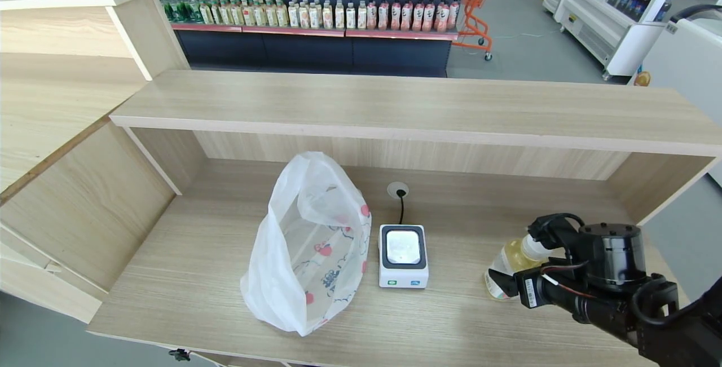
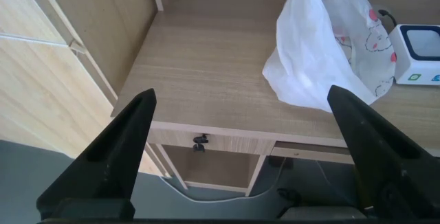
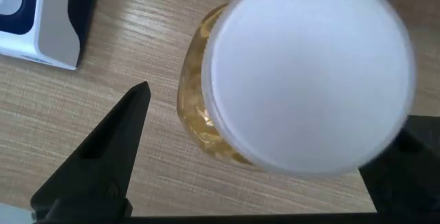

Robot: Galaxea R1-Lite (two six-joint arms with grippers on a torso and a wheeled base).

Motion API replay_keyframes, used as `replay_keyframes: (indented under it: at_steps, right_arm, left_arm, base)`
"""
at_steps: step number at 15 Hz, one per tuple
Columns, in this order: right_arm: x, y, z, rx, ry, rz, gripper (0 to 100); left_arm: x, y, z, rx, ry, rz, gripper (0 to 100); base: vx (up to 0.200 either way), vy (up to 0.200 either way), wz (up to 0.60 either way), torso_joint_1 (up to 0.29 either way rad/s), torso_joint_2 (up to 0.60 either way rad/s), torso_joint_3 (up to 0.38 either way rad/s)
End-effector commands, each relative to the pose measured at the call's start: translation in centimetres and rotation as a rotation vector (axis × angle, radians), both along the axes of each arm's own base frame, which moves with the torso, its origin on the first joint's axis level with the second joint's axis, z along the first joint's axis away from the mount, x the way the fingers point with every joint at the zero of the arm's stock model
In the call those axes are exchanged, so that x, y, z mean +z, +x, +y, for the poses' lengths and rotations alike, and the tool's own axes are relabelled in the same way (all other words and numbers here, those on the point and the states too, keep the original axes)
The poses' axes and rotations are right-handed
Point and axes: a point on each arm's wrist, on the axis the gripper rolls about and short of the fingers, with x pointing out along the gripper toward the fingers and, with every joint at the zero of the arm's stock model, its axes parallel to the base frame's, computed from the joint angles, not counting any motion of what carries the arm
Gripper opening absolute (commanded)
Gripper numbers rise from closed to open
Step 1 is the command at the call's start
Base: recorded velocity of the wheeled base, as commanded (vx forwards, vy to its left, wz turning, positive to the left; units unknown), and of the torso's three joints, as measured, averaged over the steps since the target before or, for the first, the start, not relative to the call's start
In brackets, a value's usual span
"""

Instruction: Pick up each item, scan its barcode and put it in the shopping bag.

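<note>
So the shopping bag [image 1: 310, 243] is thin white plastic with little red and blue prints. It stands up on its own in the middle of the desk [image 1: 186, 288], mouth gaping open. Just beside it on the right sits the scanner [image 1: 403, 255], a small white box with a dark-framed glass window facing up and a black cable running out the back. Further right, well apart from the scanner, there's a clear bottle [image 1: 507, 268] of yellowish liquid with a white cap [image 3: 309, 73] and a label low on its side.
</note>
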Motion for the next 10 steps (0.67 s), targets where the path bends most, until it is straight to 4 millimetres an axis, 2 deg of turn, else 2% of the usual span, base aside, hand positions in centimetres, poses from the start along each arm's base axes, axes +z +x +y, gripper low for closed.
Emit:
replay_keyframes:
  at_steps: [1,10]
  right_arm:
    - [-1.0,0.4,0.2,0.003,-0.009,0.026,100]
    - [-2.2,2.4,0.8,0.008,0.012,-0.067,100]
  left_arm:
    - [0.0,0.0,0.0,0.000,0.000,0.000,100]
    - [0.0,0.0,0.0,0.000,0.000,0.001,100]
  base:
    - [0.000,0.000,0.00,0.000,0.00,0.000]
    - [0.000,0.000,0.00,0.000,0.00,0.000]
